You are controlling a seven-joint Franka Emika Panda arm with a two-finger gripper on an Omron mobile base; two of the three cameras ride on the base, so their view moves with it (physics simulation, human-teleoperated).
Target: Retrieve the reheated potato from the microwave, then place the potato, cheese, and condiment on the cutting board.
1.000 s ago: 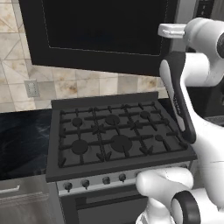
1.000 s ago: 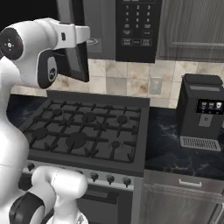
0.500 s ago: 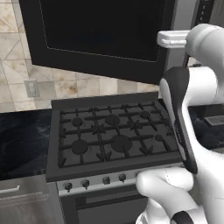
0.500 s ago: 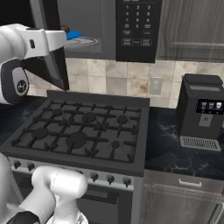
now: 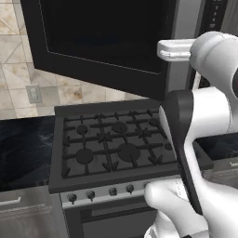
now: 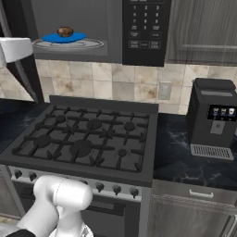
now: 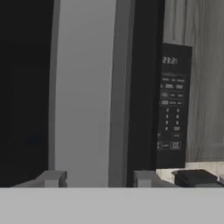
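The microwave (image 6: pixel 139 28) hangs over the stove with its door (image 5: pixel 102 37) swung wide to the left. Inside, the potato (image 6: pixel 65 31) sits on a blue plate (image 6: pixel 64 38) on the glass turntable. My gripper (image 7: pixel 98 178) is up at the door's free edge, well left of the potato. In the hand view the two fingertips stand apart, with the door's grey edge (image 7: pixel 87 96) between or beyond them and the keypad (image 7: pixel 173 105) further right. The white hand (image 5: pixel 174 49) shows beside the door. The cheese, condiment and cutting board are out of view.
A black gas stove (image 6: pixel 88 139) fills the counter below the microwave. A black coffee machine (image 6: pixel 213 118) stands on the dark counter to its right, under a grey wall cabinet (image 6: pixel 203 28). My own arm (image 5: pixel 195 139) rises in front of the stove.
The microwave door has swung further open to the left, and the arm has moved left with it. The potato on its blue plate has come into sight.
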